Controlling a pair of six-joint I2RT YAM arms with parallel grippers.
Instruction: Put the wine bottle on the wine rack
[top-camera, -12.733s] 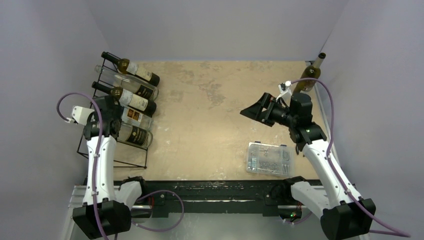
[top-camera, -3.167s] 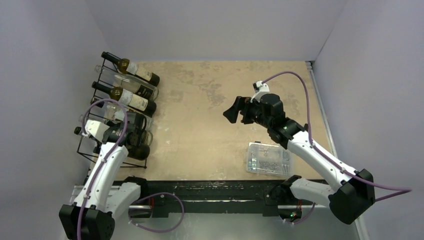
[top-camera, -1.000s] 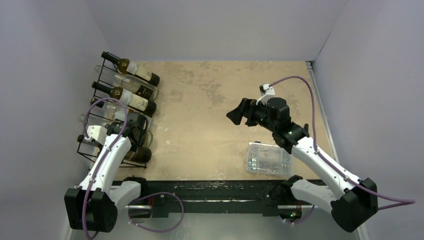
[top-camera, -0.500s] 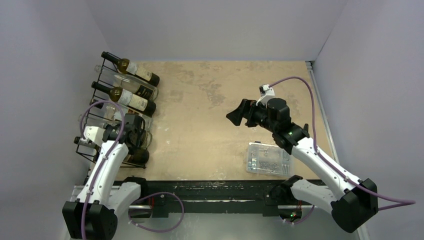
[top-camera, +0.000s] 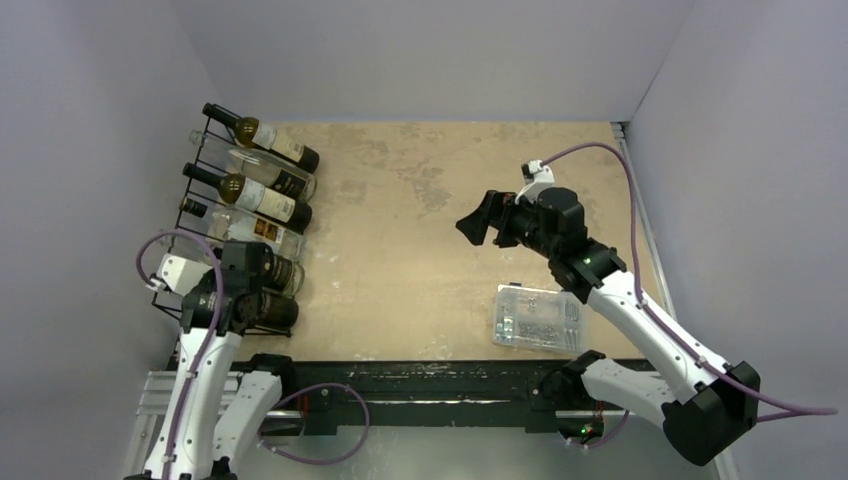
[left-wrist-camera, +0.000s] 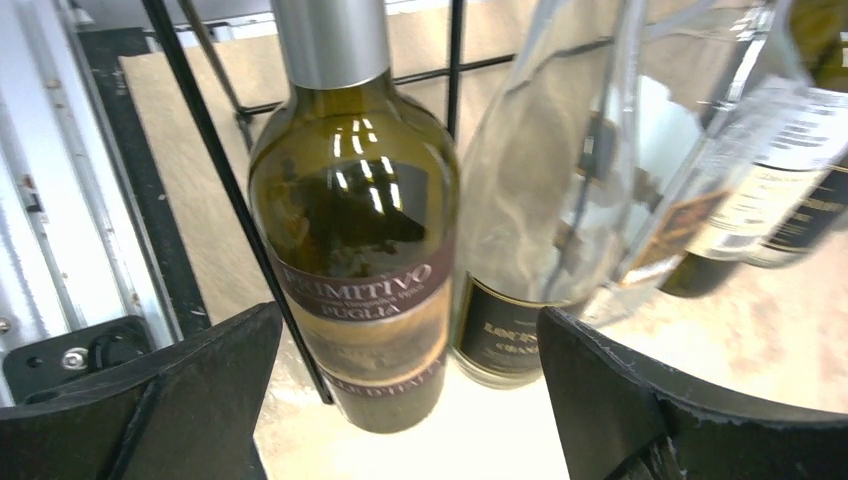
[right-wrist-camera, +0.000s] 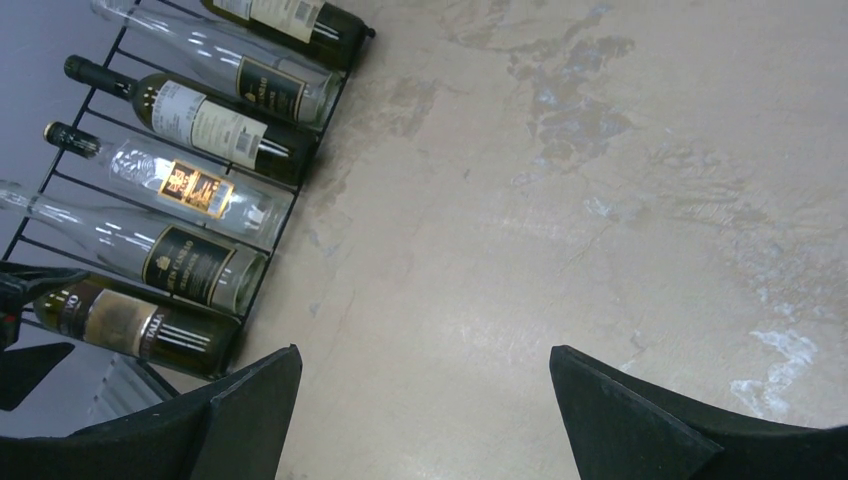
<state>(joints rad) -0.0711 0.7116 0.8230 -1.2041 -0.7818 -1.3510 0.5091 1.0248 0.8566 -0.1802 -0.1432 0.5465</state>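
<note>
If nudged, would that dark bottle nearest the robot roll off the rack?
Probably not: the dark bottle lies between wires of the wine rack, which should block rolling. Its glossy glass looks slippery to grip, and likely breaks if dropped.

Left wrist view, green bottle (left-wrist-camera: 350, 200), brown label (left-wrist-camera: 366, 312): "PRIMITIVO", under it "PUGLIA". Bottom line only partly legible, seems to end "D'ITALIA".

Clear bottle (left-wrist-camera: 545, 190) just beside, black label (left-wrist-camera: 497, 335): gold letters "LOU…" over "CHA…", rest curved out of sight.

Other bottles (right-wrist-camera: 205, 120): print too small or blurred to read in any view.
</note>
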